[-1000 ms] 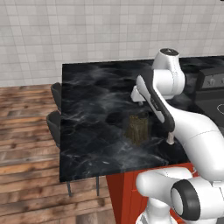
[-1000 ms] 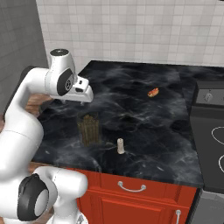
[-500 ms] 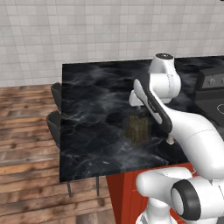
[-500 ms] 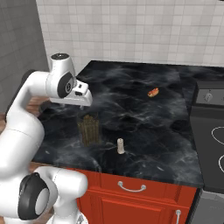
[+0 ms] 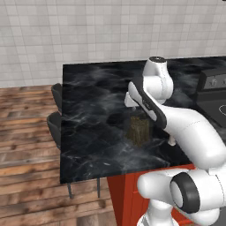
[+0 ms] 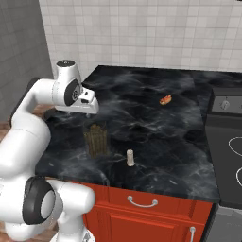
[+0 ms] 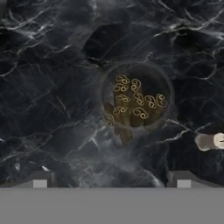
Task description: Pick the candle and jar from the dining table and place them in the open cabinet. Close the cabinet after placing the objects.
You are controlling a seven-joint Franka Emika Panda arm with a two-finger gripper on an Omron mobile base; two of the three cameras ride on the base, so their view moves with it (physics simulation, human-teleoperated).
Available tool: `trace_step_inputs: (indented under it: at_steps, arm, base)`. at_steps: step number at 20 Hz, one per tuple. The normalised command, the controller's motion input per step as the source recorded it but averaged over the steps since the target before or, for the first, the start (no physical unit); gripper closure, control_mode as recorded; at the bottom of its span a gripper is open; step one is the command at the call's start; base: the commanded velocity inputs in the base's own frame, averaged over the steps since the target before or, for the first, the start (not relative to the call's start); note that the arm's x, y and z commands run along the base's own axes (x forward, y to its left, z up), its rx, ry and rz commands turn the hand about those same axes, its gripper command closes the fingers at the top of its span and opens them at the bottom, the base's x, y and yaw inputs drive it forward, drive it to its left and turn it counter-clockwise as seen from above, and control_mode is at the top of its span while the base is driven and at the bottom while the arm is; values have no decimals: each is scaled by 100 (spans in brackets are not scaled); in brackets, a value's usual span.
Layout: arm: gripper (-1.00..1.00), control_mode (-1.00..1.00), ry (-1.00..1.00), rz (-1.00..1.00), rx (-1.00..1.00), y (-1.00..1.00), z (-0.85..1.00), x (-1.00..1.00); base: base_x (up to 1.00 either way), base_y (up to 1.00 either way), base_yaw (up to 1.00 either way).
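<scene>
The jar (image 6: 96, 140) stands near the front edge of the black marble dining table (image 6: 156, 127); it is clear glass with olive-brown rolls inside. From above, the hand view looks straight into the jar (image 7: 135, 103). My gripper (image 6: 88, 114) hangs open just above it, with the fingertips (image 7: 40, 179) wide apart and nothing between them. The candle (image 6: 130, 158), a small pale stub, stands upright to the right of the jar, and the candle (image 7: 209, 141) also sits at the right edge of the hand view. In the left base view the jar (image 5: 139, 130) shows under the hand. The cabinet is in view below the table's front edge.
A tiny orange item (image 6: 165, 99) lies farther back on the table. A black stove (image 6: 227, 142) adjoins the table's right side. Red base cabinets with silver handles (image 6: 142, 203) sit below the front edge. Dark chairs (image 5: 55, 119) stand at the left side.
The hand has come down a little and drawn closer over the jar. The jaws have stayed open; jar and candle have not moved.
</scene>
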Motion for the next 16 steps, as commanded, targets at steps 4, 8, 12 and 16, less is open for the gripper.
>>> trace_step_inputs:
  at_steps: [4,8,12,16]
  arm:
    - [-100,-100,10,0,0,25,-1,59]
    - [-100,-100,8,0,0,12,-10,38]
    - [-100,-100,6,0,0,0,-17,8]
    - [-100,-100,2,0,0,0,-18,0]
  base:
    - [0,0,0]
    - [0,0,0]
    - [0,0,0]
    - [0,0,0]
